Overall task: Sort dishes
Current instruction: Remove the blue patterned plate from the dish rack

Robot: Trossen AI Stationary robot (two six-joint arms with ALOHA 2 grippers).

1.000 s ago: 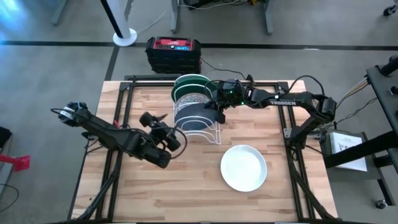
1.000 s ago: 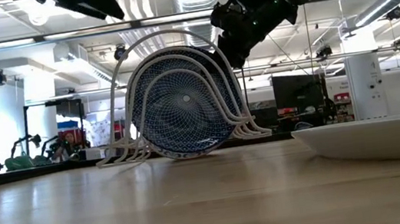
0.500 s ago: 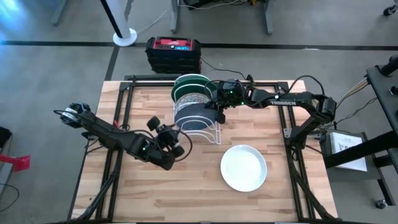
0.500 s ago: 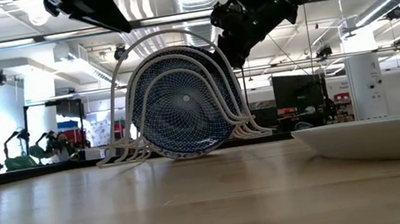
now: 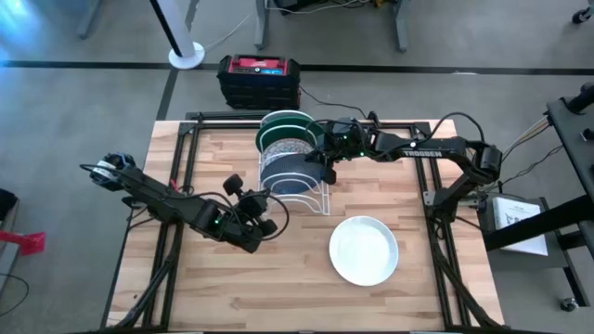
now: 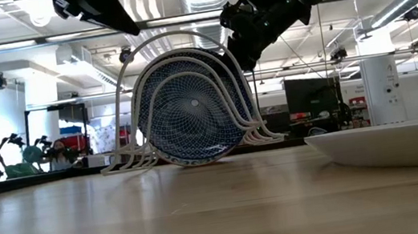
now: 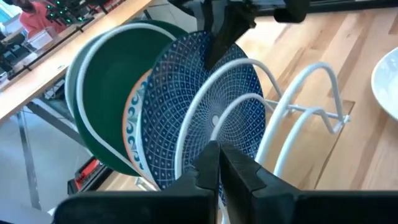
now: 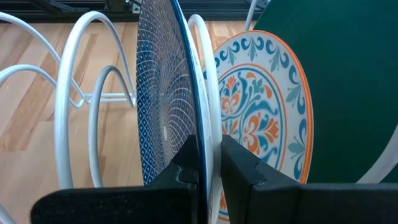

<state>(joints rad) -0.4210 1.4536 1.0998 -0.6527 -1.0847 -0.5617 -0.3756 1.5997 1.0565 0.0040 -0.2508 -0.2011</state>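
A white wire rack [image 5: 306, 192] at the table's far middle holds three dishes on edge: the green one [image 7: 102, 93] farthest, the floral one [image 8: 258, 106] in the middle, the blue patterned one [image 6: 191, 107] nearest. My right gripper [image 5: 322, 167] is shut on the blue dish, on its upper right as the low view shows it. My left gripper [image 7: 219, 163] hovers shut and holding nothing just near-left of the rack [image 5: 267, 211], pointing at the blue dish. The plain white dish [image 5: 364, 249] lies flat on the table, near right. My right gripper pinches the blue dish's rim [image 8: 198, 140] between its two fingers, one finger on each face, coming slantwise from above and from the table's right. A rack wire [image 8: 212, 118] runs close beside the rim. The dish stands upright in the rack, its lower edge [image 6: 197, 160] down in it.
Free wire loops of the rack [image 7: 311, 99] stand on the near side of the blue dish. A black and red box [image 5: 260, 79] sits on the floor beyond the table's far edge. Bare wood [image 5: 232, 288] lies along the near left.
My left gripper has shut its fingers on nothing, sinking a little and shifting toward the table's near right beside the rack, with a slight turn of the wrist. The right gripper and the dishes have kept still.
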